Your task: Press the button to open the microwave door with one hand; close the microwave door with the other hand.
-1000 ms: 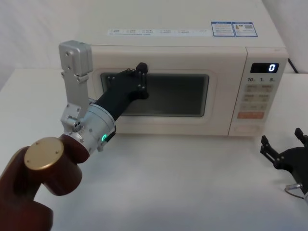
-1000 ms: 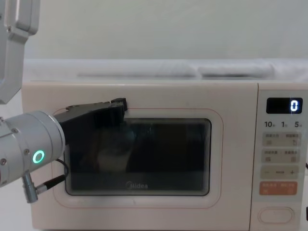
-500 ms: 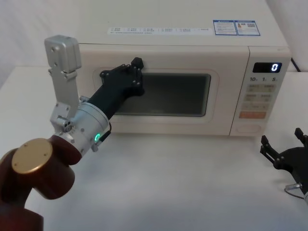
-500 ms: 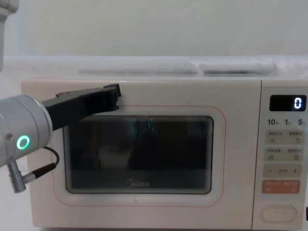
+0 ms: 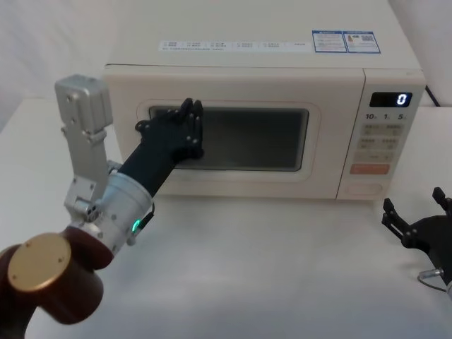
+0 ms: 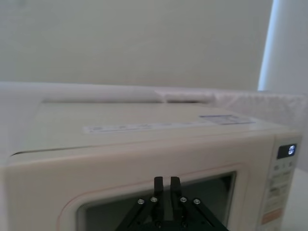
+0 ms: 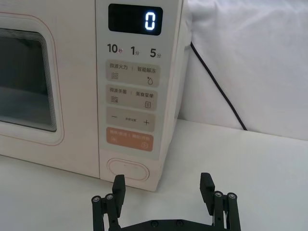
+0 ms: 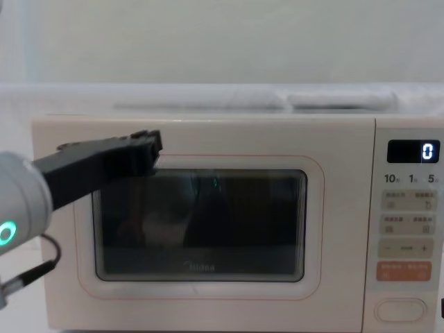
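Microwave door (image 5: pixel 233 134) sits flush shut, my clenched left gripper (image 5: pixel 189 116) at its window's upper left corner; right gripper (image 7: pixel 163 190) spread, low near the button (image 7: pixel 127 169).

We can read a glowing "0" on the dark display (image 7: pixel 134 19) at the top of the control panel (image 7: pixel 134 91). Under it the panel says "10", "1" and "5", each with a tiny sign beside it. One cream key (image 7: pixel 130 121) has a minus and a plus. On the microwave door (image 8: pixel 198 295), low on the window, we read the grey word "Midea" (image 8: pixel 198 266). The labels on top of the microwave (image 5: pixel 254 42) are too small to read.
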Controlling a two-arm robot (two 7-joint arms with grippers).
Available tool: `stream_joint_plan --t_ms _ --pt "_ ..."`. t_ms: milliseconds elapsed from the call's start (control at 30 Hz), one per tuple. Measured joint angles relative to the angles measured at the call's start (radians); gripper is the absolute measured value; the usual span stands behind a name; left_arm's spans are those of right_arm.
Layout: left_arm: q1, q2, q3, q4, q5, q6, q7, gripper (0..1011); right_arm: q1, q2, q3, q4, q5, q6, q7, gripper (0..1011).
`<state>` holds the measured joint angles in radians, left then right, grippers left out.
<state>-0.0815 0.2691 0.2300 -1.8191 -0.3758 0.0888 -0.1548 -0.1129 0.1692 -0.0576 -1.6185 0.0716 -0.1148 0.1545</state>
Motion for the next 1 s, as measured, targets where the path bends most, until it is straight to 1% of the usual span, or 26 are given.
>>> stream_joint_plan --t_ms 67,100,167,200,267,333,367,400,500,533,600,633,733,800,833,867,933,1000 --pt "0.019 -0.001 -0.013 -0.005 0.013 -0.01 0.009 151 0.0 0.0 0.0 0.0 0.0 0.0 0.0 1002" --pt "0.019 -0.001 -0.013 -0.005 0.013 -0.01 0.009 169 0.0 0.0 0.0 0.0 0.0 0.0 0.0 1002" --pt "0.037 -0.001 -0.028 -0.009 0.019 -0.016 0.013 241 0.0 0.0 0.0 0.0 0.0 0.0 0.0 1002" --pt "0.044 -0.001 -0.034 -0.011 0.02 -0.018 0.014 255 0.0 0.0 0.0 0.0 0.0 0.0 0.0 1002" --pt "0.07 -0.001 -0.059 -0.015 0.021 -0.026 0.016 356 0.0 0.0 0.0 0.0 0.0 0.0 0.0 1002" --pt "0.082 0.0 -0.07 -0.017 0.021 -0.028 0.016 393 0.0 0.0 0.0 0.0 0.0 0.0 0.0 1002" --pt "0.095 0.001 -0.082 -0.017 0.023 -0.031 0.016 416 0.0 0.0 0.0 0.0 0.0 0.0 0.0 1002" --pt "0.095 0.001 -0.082 -0.017 0.023 -0.031 0.016 451 0.0 0.0 0.0 0.0 0.0 0.0 0.0 1002" --pt "0.116 0.003 -0.101 -0.017 0.024 -0.032 0.016 539 0.0 0.0 0.0 0.0 0.0 0.0 0.0 1002" --pt "0.127 0.004 -0.109 -0.014 0.024 -0.032 0.014 599 0.0 0.0 0.0 0.0 0.0 0.0 0.0 1002" --pt "0.137 0.006 -0.117 -0.006 0.024 -0.032 0.006 640 0.0 0.0 0.0 0.0 0.0 0.0 0.0 1002" --pt "0.14 0.006 -0.119 -0.003 0.023 -0.032 0.003 701 0.0 0.0 0.0 0.0 0.0 0.0 0.0 1002" --pt "0.145 0.005 -0.123 0.007 0.018 -0.031 -0.005 759 0.0 0.0 0.0 0.0 0.0 0.0 0.0 1002" --pt "0.147 0.004 -0.124 0.016 0.014 -0.028 -0.012 834 0.0 0.0 0.0 0.0 0.0 0.0 0.0 1002" --pt "0.148 0.004 -0.123 0.02 0.013 -0.027 -0.014 845 0.0 0.0 0.0 0.0 0.0 0.0 0.0 1002" --pt "0.149 0.003 -0.123 0.025 0.013 -0.024 -0.016 906 0.0 0.0 0.0 0.0 0.0 0.0 0.0 1002" --pt "0.155 0.001 -0.122 0.031 0.013 -0.019 -0.017 937 0.0 0.0 0.0 0.0 0.0 0.0 0.0 1002" --pt "0.162 0.0 -0.122 0.033 0.013 -0.015 -0.015 996 0.0 0.0 0.0 0.0 0.0 0.0 0.0 1002"
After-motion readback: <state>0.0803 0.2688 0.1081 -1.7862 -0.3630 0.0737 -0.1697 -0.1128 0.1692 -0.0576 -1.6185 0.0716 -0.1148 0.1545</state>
